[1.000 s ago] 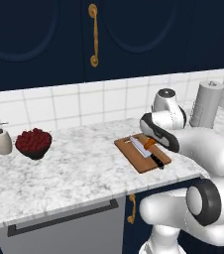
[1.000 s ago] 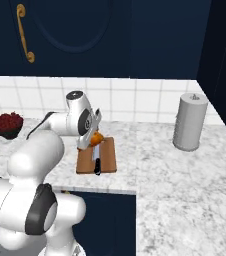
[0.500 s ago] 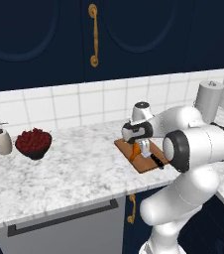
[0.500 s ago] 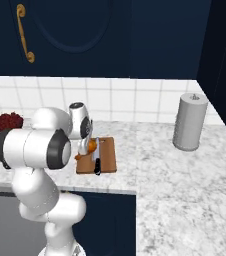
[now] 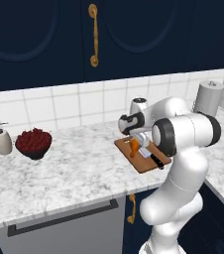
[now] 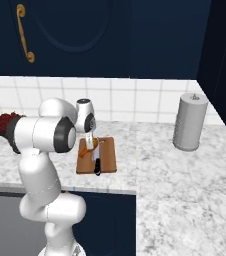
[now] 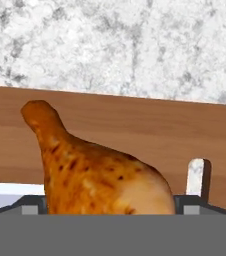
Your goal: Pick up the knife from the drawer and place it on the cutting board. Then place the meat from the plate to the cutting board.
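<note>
My gripper (image 5: pixel 138 140) (image 6: pixel 90 139) (image 7: pixel 110 207) is shut on the meat (image 5: pixel 134 147) (image 6: pixel 88 148) (image 7: pixel 95 175), an orange-brown drumstick with its bone end pointing away from the hand. It hangs just over the left part of the reddish-brown cutting board (image 5: pixel 142 163) (image 6: pixel 108 157) (image 7: pixel 135 127). The knife (image 5: pixel 156 159) (image 6: pixel 97 166) lies along the board beside the drumstick, black handle toward the counter's front edge. The plate and the drawer are out of view.
A dark bowl of red berries (image 5: pixel 33 142) (image 6: pixel 4 123) and a soap dispenser (image 5: pixel 2 140) stand at the counter's left. A paper towel roll (image 5: pixel 208 97) (image 6: pixel 190 122) stands at the right. The board lies close to the counter's front edge.
The arm has swung its elbow round, and the gripper with the drumstick has shifted left across the board and sunk slightly. The knife and board have stayed put.
</note>
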Tool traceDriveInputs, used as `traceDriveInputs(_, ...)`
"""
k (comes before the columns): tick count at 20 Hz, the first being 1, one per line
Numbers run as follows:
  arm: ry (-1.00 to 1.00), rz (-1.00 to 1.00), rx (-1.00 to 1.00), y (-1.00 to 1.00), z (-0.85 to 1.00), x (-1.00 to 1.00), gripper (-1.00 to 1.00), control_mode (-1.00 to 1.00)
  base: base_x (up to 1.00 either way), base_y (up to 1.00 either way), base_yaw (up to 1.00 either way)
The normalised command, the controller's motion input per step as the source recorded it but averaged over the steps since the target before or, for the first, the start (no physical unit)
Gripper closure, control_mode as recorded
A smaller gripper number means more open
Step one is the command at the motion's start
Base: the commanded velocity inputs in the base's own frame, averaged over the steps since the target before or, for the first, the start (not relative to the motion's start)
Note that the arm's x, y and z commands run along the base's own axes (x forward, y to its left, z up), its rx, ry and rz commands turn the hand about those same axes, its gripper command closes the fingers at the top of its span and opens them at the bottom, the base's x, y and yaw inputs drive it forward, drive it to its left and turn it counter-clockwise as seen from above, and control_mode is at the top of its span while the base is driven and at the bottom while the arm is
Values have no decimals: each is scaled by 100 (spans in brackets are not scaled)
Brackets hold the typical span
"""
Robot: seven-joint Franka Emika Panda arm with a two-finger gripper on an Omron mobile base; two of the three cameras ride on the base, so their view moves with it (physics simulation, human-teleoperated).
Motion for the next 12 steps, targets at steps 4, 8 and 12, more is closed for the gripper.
traceDriveInputs(4,0,17,-6,0,-51,19,100,-100,0,0,0)
traceDriveInputs(8,-2,15,-5,-5,-48,5,100,-100,0,0,0)
traceDriveInputs(12,-12,11,0,-22,-17,-13,100,-100,0,0,0)
